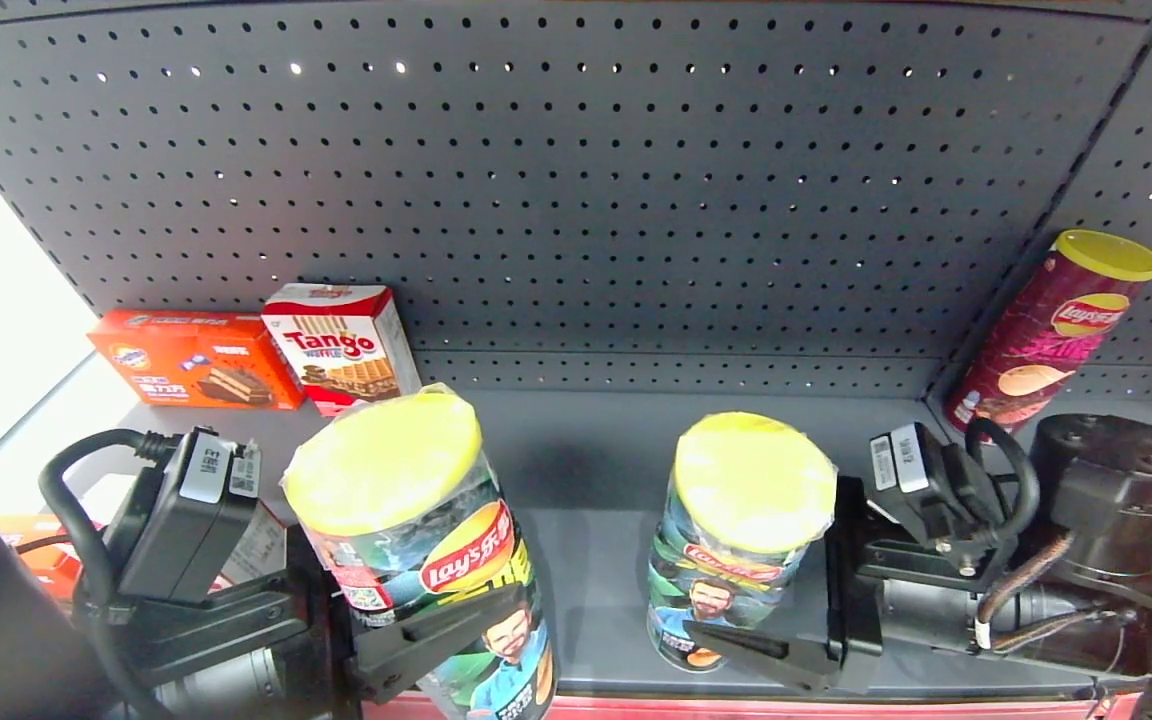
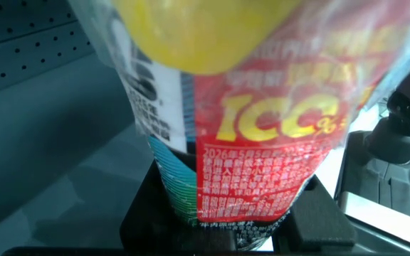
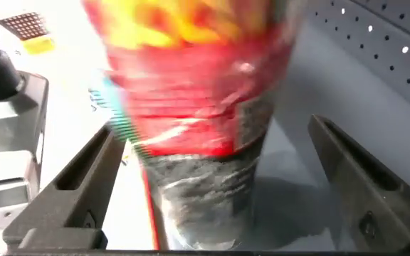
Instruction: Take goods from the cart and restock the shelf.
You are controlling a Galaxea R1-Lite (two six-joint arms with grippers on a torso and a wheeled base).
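Two chip cans with yellow lids stand out at the shelf's (image 1: 591, 470) front. The left can (image 1: 416, 540) tilts over the front edge, and my left gripper (image 1: 456, 640) is shut on its lower body; the left wrist view has the can (image 2: 248, 142) pinched between the dark fingers (image 2: 319, 220). The right can (image 1: 736, 530) stands upright on the shelf. My right gripper (image 1: 726, 610) is open around its base; in the right wrist view both fingers (image 3: 347, 178) stand apart from the can (image 3: 198, 128) with gaps on each side.
An orange biscuit box (image 1: 191, 357) and a red-and-white wafer box (image 1: 341, 345) sit at the back left. A purple chip can (image 1: 1046, 330) leans in the back right corner. A pegboard wall (image 1: 586, 200) closes the back; bare shelf lies between the two cans.
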